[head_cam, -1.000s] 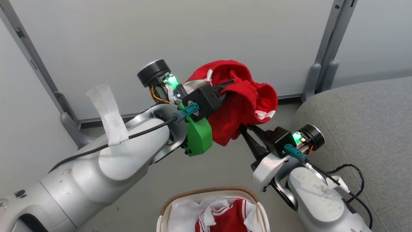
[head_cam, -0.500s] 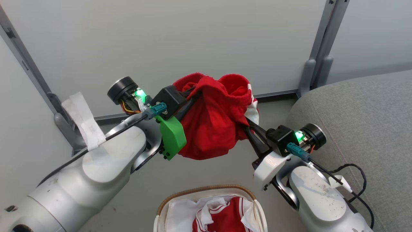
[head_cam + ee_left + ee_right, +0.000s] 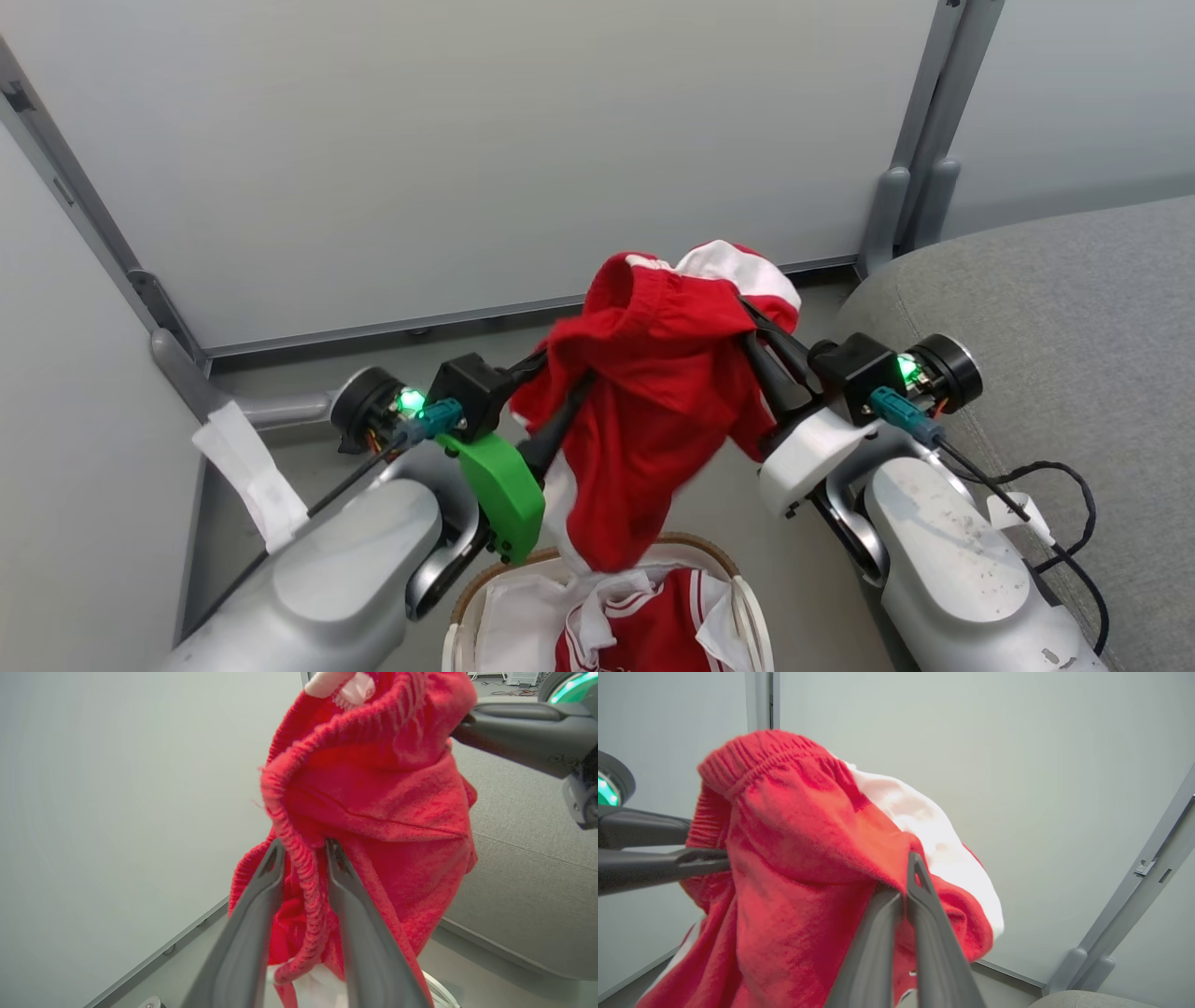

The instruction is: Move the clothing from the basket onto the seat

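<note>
Red shorts (image 3: 658, 420), hanging lengthwise, waistband up, hem over basket (image 3: 711, 546)

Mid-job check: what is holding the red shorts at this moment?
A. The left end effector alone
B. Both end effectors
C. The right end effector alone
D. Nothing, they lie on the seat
C: the left end effector is open around the ribbed waistband of the red shorts, and the right end effector is shut on another fold of them, so they hang from the right arm.
</note>
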Available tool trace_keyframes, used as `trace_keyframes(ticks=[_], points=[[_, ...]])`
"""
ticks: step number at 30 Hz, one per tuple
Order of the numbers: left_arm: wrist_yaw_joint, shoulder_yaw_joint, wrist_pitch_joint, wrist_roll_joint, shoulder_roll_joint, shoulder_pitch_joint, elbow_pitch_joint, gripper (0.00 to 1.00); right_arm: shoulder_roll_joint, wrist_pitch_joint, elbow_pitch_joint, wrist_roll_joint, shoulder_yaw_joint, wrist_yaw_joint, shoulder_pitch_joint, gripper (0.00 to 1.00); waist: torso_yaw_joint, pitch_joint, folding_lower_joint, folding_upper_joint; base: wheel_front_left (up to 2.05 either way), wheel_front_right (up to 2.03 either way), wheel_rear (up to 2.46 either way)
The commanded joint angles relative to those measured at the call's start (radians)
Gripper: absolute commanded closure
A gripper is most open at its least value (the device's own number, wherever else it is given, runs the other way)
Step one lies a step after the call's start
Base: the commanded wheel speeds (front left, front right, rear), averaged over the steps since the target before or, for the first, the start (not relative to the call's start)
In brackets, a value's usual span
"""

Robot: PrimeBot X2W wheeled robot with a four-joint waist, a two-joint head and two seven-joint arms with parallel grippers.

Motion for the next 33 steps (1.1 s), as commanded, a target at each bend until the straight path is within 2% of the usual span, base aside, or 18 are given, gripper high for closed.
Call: trace_keyframes(ticks=[1,6,8,13,24,29,33], points=[[0.01,0.008,-0.01,-0.008,-0.006,0.036,0.006,0.0,-0.005,0.0,-0.006,-0.012,-0.015,-0.001,-0.007,1.0,0.0,0.001,0.0,0.0,0.0,0.0,0.0],[0.033,0.039,-0.026,-0.005,-0.029,0.125,0.007,0.0,-0.004,-0.001,-0.007,-0.042,-0.069,-0.001,-0.014,1.0,-0.002,0.004,0.0,0.0,0.0,0.0,0.0],[0.052,0.077,-0.026,0.015,-0.048,0.178,-0.011,0.0,-0.004,-0.001,-0.008,-0.059,-0.096,-0.001,-0.007,1.0,-0.003,0.005,0.0,0.0,0.0,0.0,0.0],[0.064,0.169,-0.024,0.07,-0.071,0.274,-0.055,0.0,-0.004,0.0,-0.006,-0.078,-0.127,-0.001,0.015,1.0,-0.007,0.009,0.0,0.0,0.0,0.0,0.0],[0.037,0.326,-0.024,0.194,-0.12,0.399,-0.09,0.0,-0.004,0.0,-0.001,-0.092,-0.141,-0.001,0.004,1.0,-0.039,0.023,0.0,0.0,0.0,0.0,0.0],[0.019,0.381,-0.024,0.242,-0.143,0.431,-0.099,0.0,-0.004,0.0,-0.002,-0.108,-0.147,-0.001,-0.016,1.0,-0.09,0.037,0.0,0.0,0.0,0.0,0.0],[0.006,0.417,-0.024,0.277,-0.159,0.444,-0.112,0.0,-0.006,0.0,-0.006,-0.142,-0.169,-0.001,-0.038,1.0,-0.157,0.052,0.0,0.0,0.0,0.0,0.0]])
